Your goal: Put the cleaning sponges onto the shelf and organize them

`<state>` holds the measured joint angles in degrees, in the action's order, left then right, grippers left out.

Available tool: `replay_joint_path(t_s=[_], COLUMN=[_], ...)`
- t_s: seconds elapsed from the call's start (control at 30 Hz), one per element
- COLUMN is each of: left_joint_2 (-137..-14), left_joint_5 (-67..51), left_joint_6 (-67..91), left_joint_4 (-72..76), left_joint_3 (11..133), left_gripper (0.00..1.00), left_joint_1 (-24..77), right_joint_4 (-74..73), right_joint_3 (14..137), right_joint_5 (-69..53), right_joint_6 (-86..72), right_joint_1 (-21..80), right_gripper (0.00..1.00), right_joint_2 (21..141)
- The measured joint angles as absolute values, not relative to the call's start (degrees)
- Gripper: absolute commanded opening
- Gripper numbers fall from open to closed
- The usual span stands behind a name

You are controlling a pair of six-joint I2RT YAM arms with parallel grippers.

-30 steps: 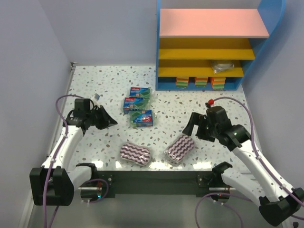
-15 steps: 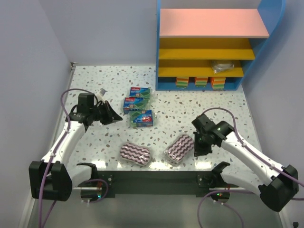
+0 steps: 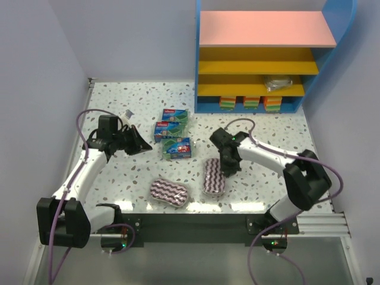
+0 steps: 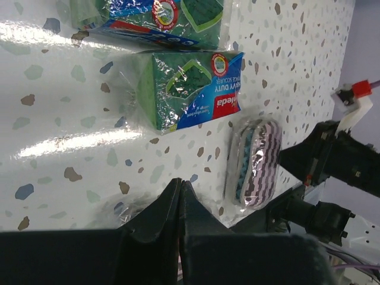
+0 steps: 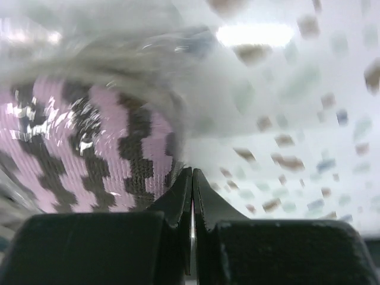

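By right gripper, purple pad front-to-back

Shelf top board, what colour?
Pink; the top board shows best in the top external view.

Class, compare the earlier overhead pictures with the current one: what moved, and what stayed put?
The right gripper swung left to the right-hand purple pad, which turned from slanted to nearly lengthwise and shifted slightly left. The left gripper edged slightly right. The other purple pad, the green-blue packs and the shelf stayed put.
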<state>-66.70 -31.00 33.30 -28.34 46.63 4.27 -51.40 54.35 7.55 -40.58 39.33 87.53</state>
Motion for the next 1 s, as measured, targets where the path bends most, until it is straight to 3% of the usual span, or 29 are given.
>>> replay_joint_path(t_s=[0.27, 0.47, 0.5, 0.63, 0.83, 1.0], left_joint_2=[-65.2, -62.4, -62.2, -62.0, -62.2, -62.9], left_joint_5=[-29.1, -28.2, -28.2, -28.2, -28.3, -28.4], left_joint_6=[32.0, 31.8, 31.8, 31.9, 31.9, 31.9], left_joint_4=[-30.9, -32.4, -32.4, -32.4, -32.2, -31.9], left_joint_3=[47.6, 47.7, 47.7, 47.7, 47.7, 47.7], left_gripper=[0.03, 0.03, 0.03, 0.03, 0.03, 0.03], left_joint_1=[4.3, 4.3, 4.3, 4.3, 4.3, 4.3], right_joint_4=[-41.8, -42.9, -43.2, -43.4, -43.2, -41.7], right_joint_3=[75.4, 74.2, 72.3, 61.3, 46.8, 38.5], right_joint_5=[9.5, 12.5, 12.5, 8.7, 1.5, 0.6], right_joint_6=[-32.3, -31.7, -32.2, -35.8, -48.1, -62.0], right_joint_1=[35.1, 32.1, 31.9, 32.5, 40.0, 46.7], right_gripper=[0.00, 0.46, 0.59, 0.78, 0.81, 0.77], right_joint_2=[102.7, 96.2, 93.0, 76.5, 62.7, 56.3])
